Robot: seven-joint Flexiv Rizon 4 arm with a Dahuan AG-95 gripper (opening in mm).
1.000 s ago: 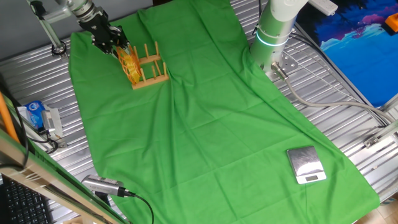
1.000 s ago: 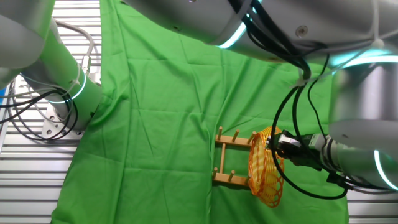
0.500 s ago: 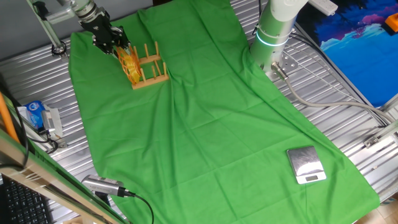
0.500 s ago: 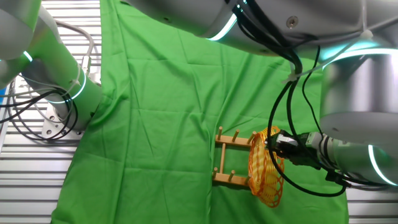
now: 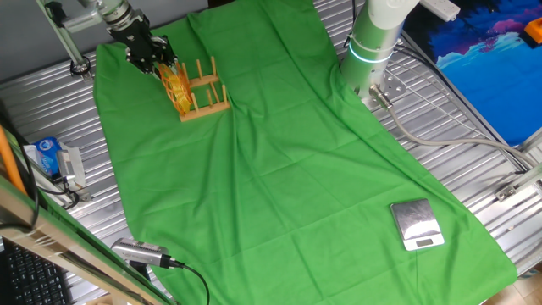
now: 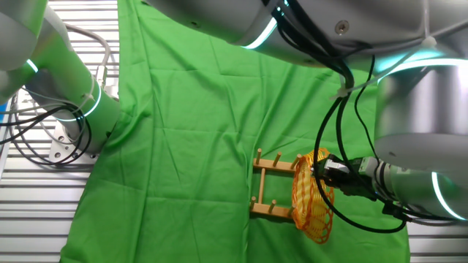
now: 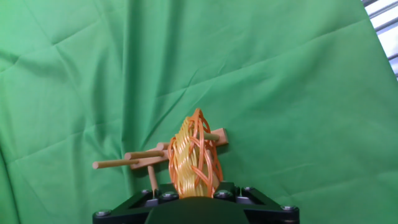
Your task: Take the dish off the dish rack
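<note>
Across most of the table I see a wrinkled green cloth (image 5: 279, 161), soft and matte, with ribbed metal showing at its edges. At its far corner stands the dish rack (image 5: 206, 93), a small light-brown wooden base with short round pegs. The dish (image 6: 311, 197) stands on edge at the rack's end nearest the arm, an open orange-yellow wicker weave, oval and wider than the rack. My gripper (image 5: 157, 61) sits right at its rim; from the hand view the weave (image 7: 194, 158) runs down between the fingers, though I cannot tell whether they are clamped on it. I judge the lift should go straight up along the pegs, without tilting, since loose weave could snag a peg and drag the light rack.
</note>
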